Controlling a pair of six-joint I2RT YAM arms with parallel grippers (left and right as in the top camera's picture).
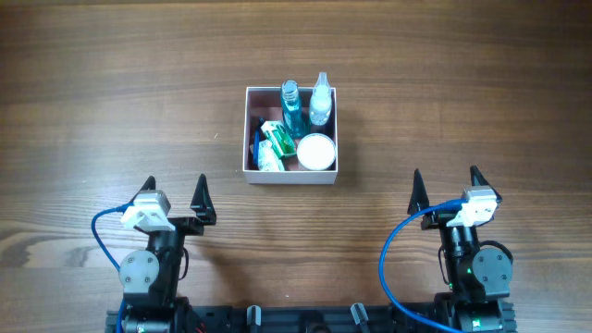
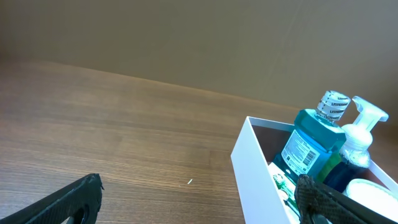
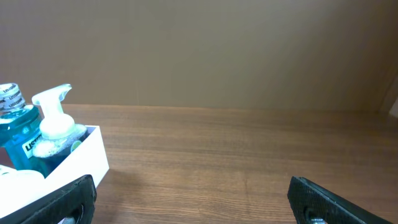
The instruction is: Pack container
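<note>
The container (image 1: 249, 129), a square white-walled box, sits mid-table. Inside it stand a blue mouthwash bottle (image 1: 291, 106) and a clear pump bottle (image 1: 320, 100) at the back. A round white-lidded jar (image 1: 316, 152) and green-and-white packets (image 1: 274, 141) lie at the front. My left gripper (image 1: 176, 191) is open and empty, near the front edge to the container's left. My right gripper (image 1: 445, 178) is open and empty, to the container's front right. The left wrist view shows the container wall (image 2: 261, 171) and mouthwash bottle (image 2: 308, 143). The right wrist view shows the container corner (image 3: 84, 155) and pump bottle (image 3: 55, 121).
The wooden table (image 1: 111, 102) surrounds the container on all sides. Blue cables (image 1: 393, 250) loop at both arm bases near the front edge. A plain brown wall (image 3: 217, 50) stands behind the table.
</note>
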